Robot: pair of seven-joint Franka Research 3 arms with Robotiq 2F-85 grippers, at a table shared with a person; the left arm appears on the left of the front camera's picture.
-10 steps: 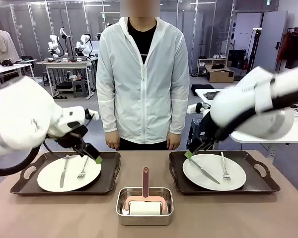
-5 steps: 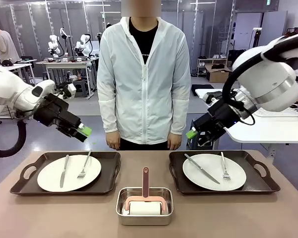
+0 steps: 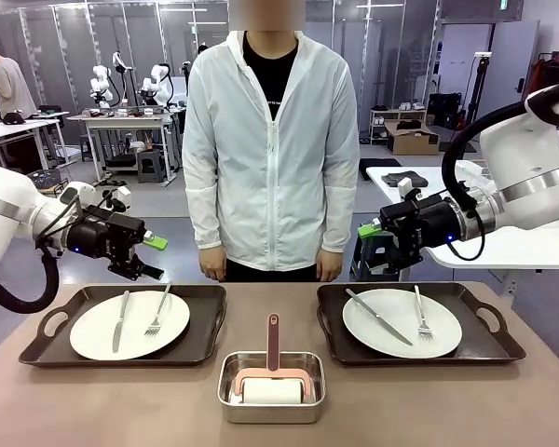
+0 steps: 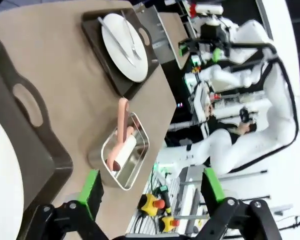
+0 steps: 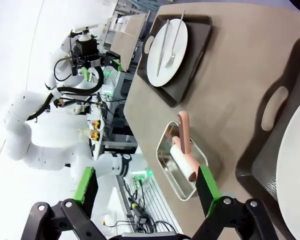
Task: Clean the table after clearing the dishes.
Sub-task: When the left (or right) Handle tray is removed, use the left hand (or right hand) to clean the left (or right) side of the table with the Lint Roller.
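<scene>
Table (image 3: 102,405), brown-beige top. Two dark trays are set on it side by side, the left tray (image 3: 210,321) and the right tray (image 3: 328,321). A white plate is carried on each, the left plate (image 3: 138,332) and the right plate (image 3: 377,337), with knife and fork laid on top. A steel pan (image 3: 270,415) holding a pink-handled roller (image 3: 272,391) is placed between the trays, nearer the robot.

Left gripper (image 3: 156,258): held in the air over the left tray's far edge, jaws spread wide, nothing gripped.

Right gripper (image 3: 371,247): held over the right tray's far corner, likewise wide apart and empty.
</scene>
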